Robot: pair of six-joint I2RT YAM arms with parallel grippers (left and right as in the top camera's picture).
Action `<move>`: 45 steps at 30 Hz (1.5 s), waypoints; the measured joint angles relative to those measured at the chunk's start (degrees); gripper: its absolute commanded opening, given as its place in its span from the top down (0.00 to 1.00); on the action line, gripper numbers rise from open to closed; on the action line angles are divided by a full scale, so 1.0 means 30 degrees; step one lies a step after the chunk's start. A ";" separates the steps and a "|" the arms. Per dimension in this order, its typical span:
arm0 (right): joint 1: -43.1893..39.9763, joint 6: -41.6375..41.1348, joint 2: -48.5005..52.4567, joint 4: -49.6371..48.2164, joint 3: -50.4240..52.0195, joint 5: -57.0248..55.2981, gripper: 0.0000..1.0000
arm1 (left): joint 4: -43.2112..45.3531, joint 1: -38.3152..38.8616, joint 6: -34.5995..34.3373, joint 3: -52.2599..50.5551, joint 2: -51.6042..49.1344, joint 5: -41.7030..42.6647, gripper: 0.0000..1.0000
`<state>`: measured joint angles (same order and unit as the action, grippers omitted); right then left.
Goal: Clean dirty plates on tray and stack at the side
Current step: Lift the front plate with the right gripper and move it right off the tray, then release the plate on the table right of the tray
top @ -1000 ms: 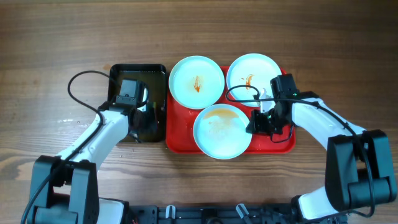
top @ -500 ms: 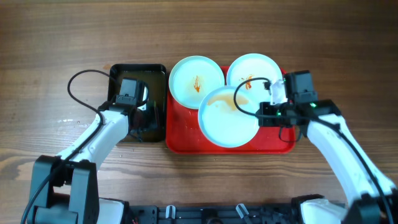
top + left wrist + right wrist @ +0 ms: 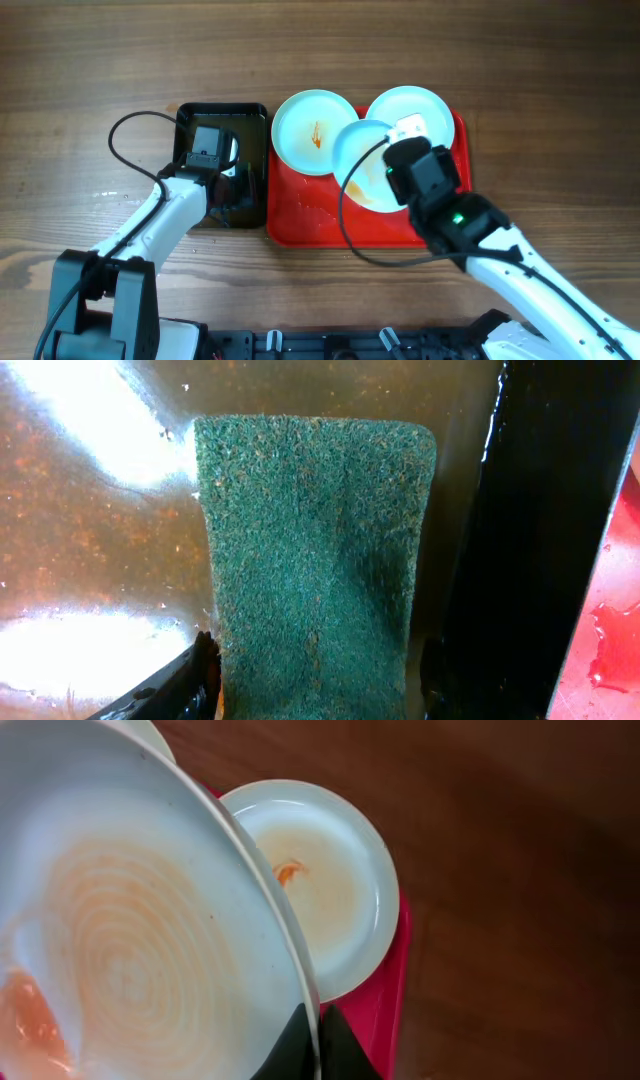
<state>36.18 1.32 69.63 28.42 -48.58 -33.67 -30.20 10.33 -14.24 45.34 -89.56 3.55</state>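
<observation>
My right gripper (image 3: pixel 312 1042) is shut on the rim of a pale plate (image 3: pixel 130 950) smeared with orange-brown sauce. It holds that plate (image 3: pixel 362 165) tilted above the red tray (image 3: pixel 300 215). Two more plates lie on the tray: one at back left (image 3: pixel 313 132) with an orange streak, and one at back right (image 3: pixel 420 108), partly covered by the held plate. In the right wrist view the back right plate (image 3: pixel 325 885) shows a small orange spot. My left gripper (image 3: pixel 318 680) stands open in the black tray (image 3: pixel 222 115), one finger at each side of the green sponge (image 3: pixel 315 550).
The black tray's wet floor (image 3: pixel 90 560) glistens around the sponge, and its dark rim (image 3: pixel 540 510) separates it from the red tray (image 3: pixel 610 630). A black cable (image 3: pixel 125 135) loops left of the left arm. Bare wooden table (image 3: pixel 560 80) surrounds both trays.
The right gripper closed on the front plate's rim, lifted it off the tray and tipped it up, the arm rising toward the camera. The left arm stayed over the black tray.
</observation>
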 measured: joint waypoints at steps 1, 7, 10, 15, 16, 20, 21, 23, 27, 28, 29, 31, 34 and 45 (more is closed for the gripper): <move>0.0342 0.0605 0.0007 -0.0262 0.0000 -0.0714 0.95 | 0.0000 0.0000 0.0000 0.0000 0.0000 0.0007 0.39; 0.1705 0.6295 0.0007 -0.3198 0.0000 -0.4466 0.96 | 0.0248 0.0000 0.0000 0.0000 0.0000 0.0007 0.38; 0.1719 0.8925 0.0007 -0.3606 0.0000 -0.4932 0.96 | 0.0357 0.0000 0.0007 0.0000 0.0000 0.0000 0.38; 0.1719 1.0098 0.0007 -0.3759 0.0000 -0.5027 0.96 | 0.0357 0.0000 0.0000 0.0000 0.0000 0.0007 0.38; 0.1719 1.0076 0.0007 -0.3840 0.0000 -0.5027 0.96 | 0.0364 0.0000 0.0000 0.0000 0.0000 0.0000 0.38; 0.1093 0.6266 0.0007 -0.3351 -0.0007 -0.4401 0.96 | 0.0357 0.0000 0.0000 0.0000 0.0000 0.0000 0.38; -0.0350 0.2586 0.0022 -0.2237 0.0000 -0.3242 0.96 | 0.0350 0.0000 0.0000 0.0000 0.0000 0.0007 0.38; -0.1923 -0.0189 0.0036 -0.1719 -0.0015 -0.2142 0.96 | 0.0364 0.0000 0.0000 0.0000 0.0000 0.0000 0.38; -0.8167 -0.5799 0.0073 -0.0466 -0.0015 0.2681 0.96 | 0.0306 0.0000 0.0000 0.0000 0.0000 0.0000 0.38; -1.0069 -0.6652 0.0073 -0.0466 -0.0022 0.4299 0.96 | 0.0284 0.0000 0.0000 0.0000 0.0000 0.0007 0.38; -1.2152 -0.7293 0.0080 -0.0459 -0.0022 0.5705 0.96 | 0.0284 0.0000 0.0007 0.0000 0.0000 0.0007 0.38; -1.5715 -0.8145 0.0087 -0.0379 -0.0022 0.8400 0.96 | 0.0291 0.0000 0.0000 0.0000 0.0000 0.0007 0.38; -1.9781 -0.8626 0.0401 0.0160 -0.0022 1.0324 0.96 | 0.0291 0.0000 0.0000 0.0000 0.0000 0.0007 0.38; -2.3846 -0.8437 0.4677 -0.0969 -0.0022 1.3318 0.58 | 0.0291 0.0000 0.0007 0.0000 0.0000 0.0007 0.38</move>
<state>-35.35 -23.99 83.66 25.52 -48.64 6.28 -29.32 10.33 -14.22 45.34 -89.56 3.57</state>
